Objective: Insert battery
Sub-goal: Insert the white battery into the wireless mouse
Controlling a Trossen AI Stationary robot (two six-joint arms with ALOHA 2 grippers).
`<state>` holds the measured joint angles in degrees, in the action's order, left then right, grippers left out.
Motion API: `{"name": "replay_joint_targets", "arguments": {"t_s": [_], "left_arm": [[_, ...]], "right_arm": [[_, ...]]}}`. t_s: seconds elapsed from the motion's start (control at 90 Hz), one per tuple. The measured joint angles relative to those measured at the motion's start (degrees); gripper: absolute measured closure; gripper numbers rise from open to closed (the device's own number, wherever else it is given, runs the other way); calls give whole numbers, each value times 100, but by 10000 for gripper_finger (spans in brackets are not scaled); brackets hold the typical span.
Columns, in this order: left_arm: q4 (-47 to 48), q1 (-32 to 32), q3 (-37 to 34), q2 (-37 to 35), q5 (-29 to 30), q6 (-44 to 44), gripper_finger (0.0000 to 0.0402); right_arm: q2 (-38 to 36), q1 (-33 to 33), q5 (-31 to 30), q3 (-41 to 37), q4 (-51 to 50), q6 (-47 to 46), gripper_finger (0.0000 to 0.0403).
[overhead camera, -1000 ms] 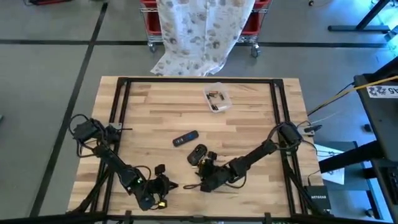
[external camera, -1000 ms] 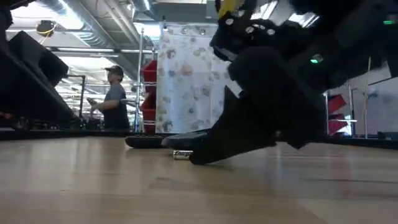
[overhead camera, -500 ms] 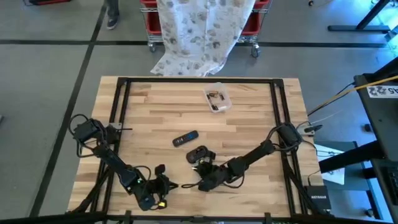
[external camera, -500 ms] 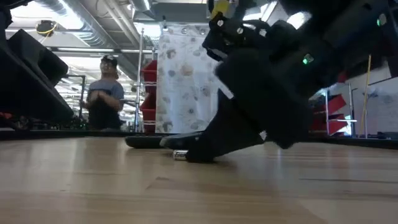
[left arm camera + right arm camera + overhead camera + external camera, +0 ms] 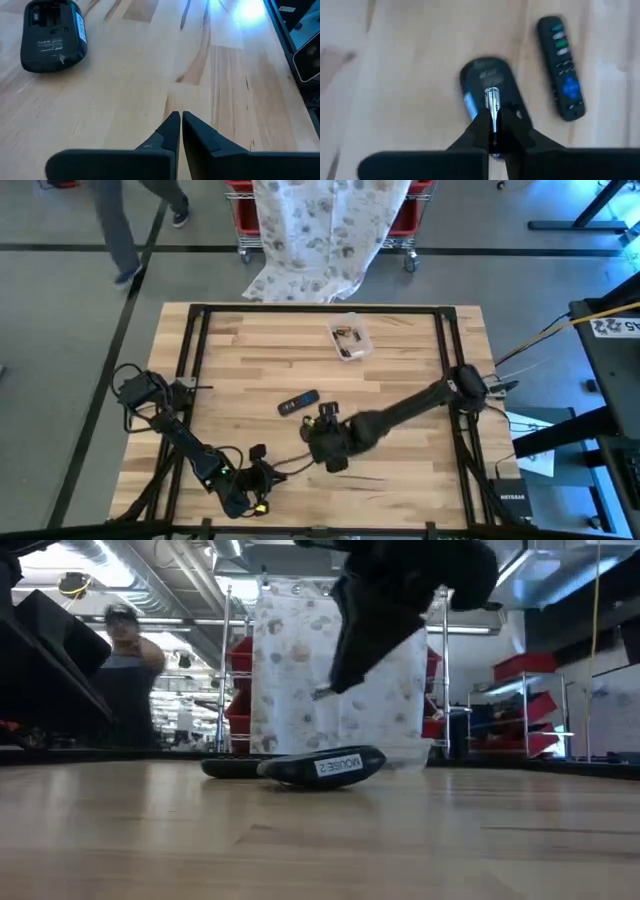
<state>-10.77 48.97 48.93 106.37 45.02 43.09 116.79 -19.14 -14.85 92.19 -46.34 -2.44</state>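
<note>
Your right gripper point(image 5: 492, 131) hangs above the upturned mouse point(image 5: 490, 95), its 2 fingers pinched tight on a silver battery point(image 5: 492, 107) that sticks out past the tips, pointing toward the mouse's underside. In the low view the gripper is clearly off the table point(image 5: 300, 840), with the mouse point(image 5: 320, 766) lying on the wood below and a label on its side facing the camera. From above, the right arm reaches in from the table's right edge to the middle, where its gripper point(image 5: 322, 442) covers most of the mouse.

A black remote point(image 5: 561, 95) lies just beside the mouse, apart from it; overhead it point(image 5: 298, 402) sits a little farther back. A clear plastic tray point(image 5: 350, 337) stands near the far edge.

Your left gripper point(image 5: 176, 131) waits low near the front left of the table, fingers all but closed with only a thin slit between them, and nothing in them. Its camera sees the mouse point(image 5: 52, 35) farther off, battery bay up.

A person point(image 5: 125, 680) stands in the room behind.
</note>
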Motion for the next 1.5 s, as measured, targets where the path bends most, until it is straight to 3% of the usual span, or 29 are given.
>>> {"name": "replay_joint_targets", "arguments": {"t_s": [0.067,0.367,0.889,1.256,1.5], "left_arm": [[10,0,0,0,0,0,401],[151,-12,1,0,-12,20,401],[559,-618,-7,202,192,157,401],[634,-899,-11,259,430,-107,401],[1842,-750,-9,-196,676,716,401]], "right_arm": [[97,186,295,29,-71,141,401],[357,470,448,19,-280,558,402],[606,456,721,91,-275,844,403],[669,453,780,93,319,853,403],[715,449,658,97,426,694,387]]}}
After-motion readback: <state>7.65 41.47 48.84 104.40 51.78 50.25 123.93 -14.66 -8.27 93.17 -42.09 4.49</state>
